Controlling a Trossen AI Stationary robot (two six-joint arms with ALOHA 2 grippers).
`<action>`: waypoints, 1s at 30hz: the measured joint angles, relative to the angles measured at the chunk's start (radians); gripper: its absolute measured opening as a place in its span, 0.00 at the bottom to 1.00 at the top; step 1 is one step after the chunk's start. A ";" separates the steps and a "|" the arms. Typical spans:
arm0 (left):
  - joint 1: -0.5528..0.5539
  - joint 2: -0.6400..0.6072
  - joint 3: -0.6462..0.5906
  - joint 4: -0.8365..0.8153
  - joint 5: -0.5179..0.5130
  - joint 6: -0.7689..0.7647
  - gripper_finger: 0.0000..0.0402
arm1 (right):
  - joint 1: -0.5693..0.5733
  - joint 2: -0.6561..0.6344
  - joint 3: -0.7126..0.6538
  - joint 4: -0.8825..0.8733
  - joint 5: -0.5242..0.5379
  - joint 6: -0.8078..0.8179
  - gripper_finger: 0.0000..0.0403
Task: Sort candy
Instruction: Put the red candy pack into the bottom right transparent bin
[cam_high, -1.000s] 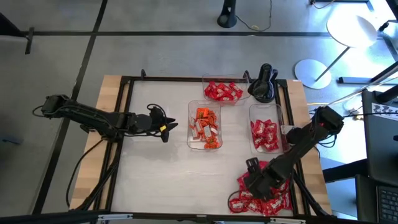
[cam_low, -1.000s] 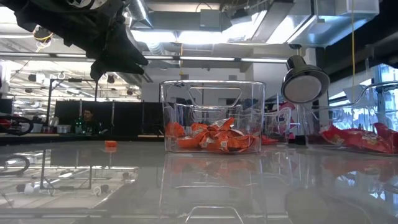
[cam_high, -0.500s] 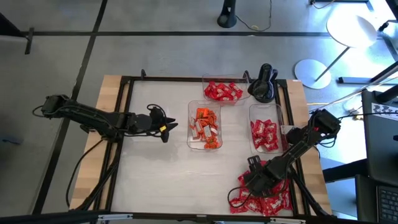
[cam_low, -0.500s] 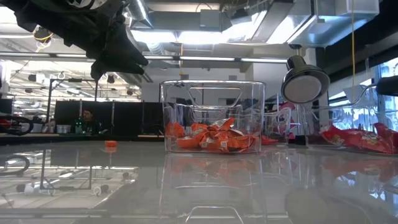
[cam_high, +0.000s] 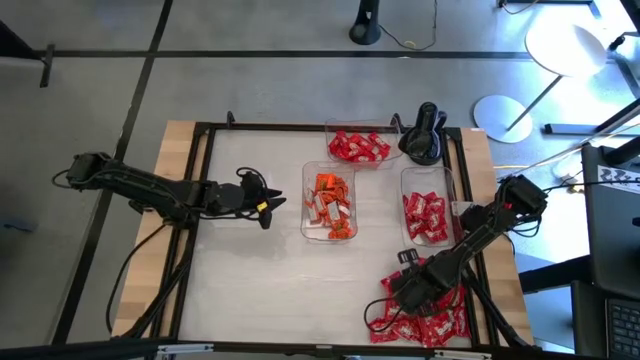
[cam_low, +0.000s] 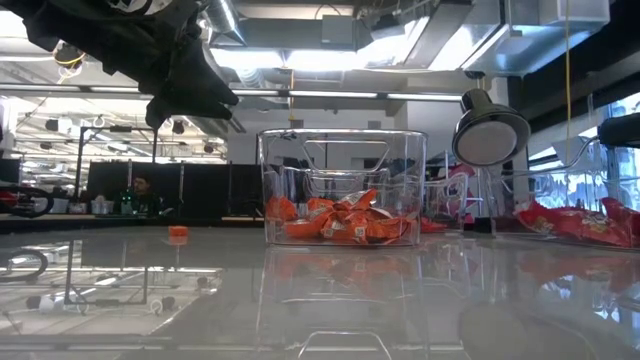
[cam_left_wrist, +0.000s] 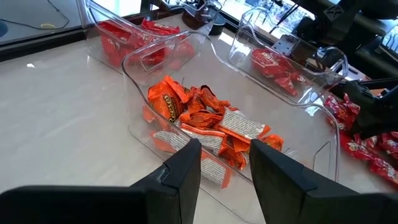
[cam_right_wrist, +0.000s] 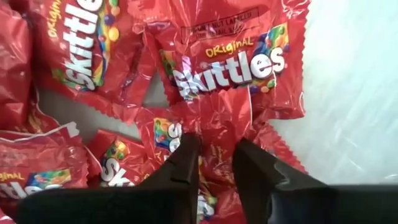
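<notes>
Left gripper (cam_high: 268, 207): you have it waiting above the table at about 9 o'clock from the middle tray, fingers a little apart and holding nothing; it points at the orange candy

Middle tray (cam_high: 306, 205): it holds the orange candy (cam_high: 330, 206), a loose heap with some pale wrappers among them; this group looks sorted already

Far tray (cam_high: 330, 137): at 12 o'clock from the middle tray, it holds red candy (cam_high: 358, 147) with white marks; I judge this part done too

Right tray (cam_high: 406, 195): at 3 o'clock from the middle tray, it holds red candy with white marks (cam_high: 426, 216), only part full

Unsorted pile (cam_high: 430, 318): the red packets lie loose on the table at about 5 o'clock from the middle tray, touching and overlapping each other; this is what you still have to sort, and it is many pieces

Right gripper (cam_right_wrist: 215, 163): it is low over this pile, fingers narrowly apart with a red packet (cam_right_wrist: 214, 140) between the tips; I cannot tell if they press it yet

Progress: three trays are filled in part, but the pile is large, so I think you are around the middle of the task
</notes>
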 joint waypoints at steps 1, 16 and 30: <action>0.000 0.000 0.000 0.000 0.000 -0.002 0.32 | 0.001 0.001 0.015 -0.015 0.002 -0.006 0.18; 0.000 0.000 0.000 0.000 0.000 -0.020 0.32 | 0.001 -0.150 0.277 -0.368 0.203 0.003 0.17; 0.000 0.000 0.000 0.000 0.000 -0.035 0.32 | -0.214 -0.501 0.262 -0.663 0.477 0.310 0.18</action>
